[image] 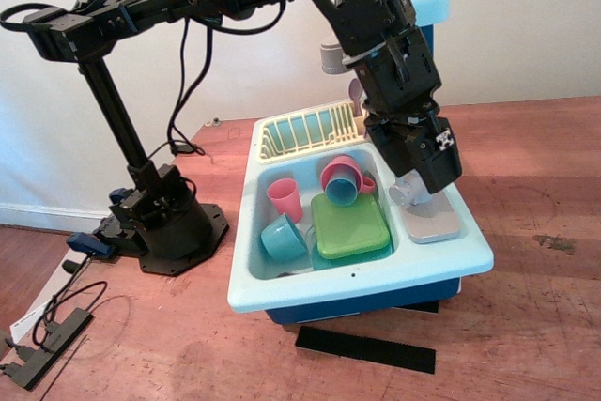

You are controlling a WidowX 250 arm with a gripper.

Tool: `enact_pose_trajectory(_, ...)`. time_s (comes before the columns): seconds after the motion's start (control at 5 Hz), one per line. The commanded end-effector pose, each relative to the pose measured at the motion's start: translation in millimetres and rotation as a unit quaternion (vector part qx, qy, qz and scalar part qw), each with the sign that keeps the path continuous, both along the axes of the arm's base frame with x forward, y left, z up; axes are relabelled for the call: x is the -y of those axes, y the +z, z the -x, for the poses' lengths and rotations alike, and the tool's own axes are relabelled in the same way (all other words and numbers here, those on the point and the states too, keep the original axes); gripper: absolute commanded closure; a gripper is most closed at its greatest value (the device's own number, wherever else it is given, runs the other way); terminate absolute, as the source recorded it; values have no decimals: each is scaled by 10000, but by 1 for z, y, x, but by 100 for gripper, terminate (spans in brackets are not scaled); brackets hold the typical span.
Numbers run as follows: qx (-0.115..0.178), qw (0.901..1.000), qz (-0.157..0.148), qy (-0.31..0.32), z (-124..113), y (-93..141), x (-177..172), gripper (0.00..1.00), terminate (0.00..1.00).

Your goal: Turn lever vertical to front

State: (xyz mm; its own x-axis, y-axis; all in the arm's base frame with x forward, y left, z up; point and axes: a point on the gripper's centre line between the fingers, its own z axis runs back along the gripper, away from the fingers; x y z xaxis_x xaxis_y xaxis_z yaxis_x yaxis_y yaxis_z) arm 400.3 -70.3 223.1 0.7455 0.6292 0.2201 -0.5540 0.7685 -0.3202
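Observation:
The toy sink [282, 293] is light blue and stands on the wooden table. At its right side a grey faucet base plate [434, 224] lies on the rim. My black gripper [430, 178] reaches steeply down onto the faucet's base collar and covers it. A short grey peg, the lever [408, 193], sticks out from under the gripper toward the lower left, over the basin's edge. The gripper's fingers [441, 164] are at the lever's root, and I cannot tell whether they clamp it. Parts of the grey faucet spout [332, 56] show behind the arm.
The basin holds a green square plate [350, 225], a pink cup [285, 199], a teal cup [283, 237] and a pink bowl with a teal cup [342, 180]. A yellow dish rack [305, 131] sits at the back. The arm's base [169, 223] stands left. A black strip [366, 348] lies in front.

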Motion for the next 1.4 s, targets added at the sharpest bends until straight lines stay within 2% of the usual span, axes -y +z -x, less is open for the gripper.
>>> enact_pose_trajectory(0.0,0,10000,0,0,0,0,0,0,0)
enact_pose_trajectory(0.4,22,10000,3,8,-18,-12,-1,0,0)
enact_pose_trajectory(0.6,119,9999,14,124,-19,-18,-6,0,0)
enact_pose_trajectory(0.8,296,9991,40,309,-12,-23,-16,0,0)
enact_pose_trajectory(1.2,675,9937,-49,894,19,-16,-42,0,0)
